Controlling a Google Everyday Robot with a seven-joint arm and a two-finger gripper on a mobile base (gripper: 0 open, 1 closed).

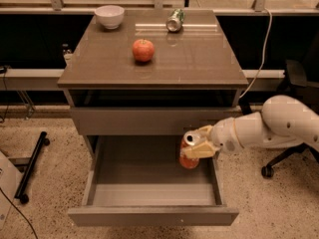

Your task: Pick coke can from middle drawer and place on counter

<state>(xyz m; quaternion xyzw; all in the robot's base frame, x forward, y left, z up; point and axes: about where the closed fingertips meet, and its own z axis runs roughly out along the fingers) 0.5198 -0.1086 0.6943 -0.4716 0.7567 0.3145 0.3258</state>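
On the desk [199,59], from left, are a white bowl [109,16], a red apple [143,50] and a green can [174,20] on its side. Below, the middle drawer [144,168] stands open. At its right side the coke can [188,159] is upright, seemingly clear of the floor, with the hand [199,148] closed around it from the right. The desk's front edge is behind it, so it likely can rise straight up. There is bare room right of the apple.

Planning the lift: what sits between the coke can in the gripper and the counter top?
Camera view: the gripper holds the coke can over the middle drawer; the upper drawer front lies between it and the counter.
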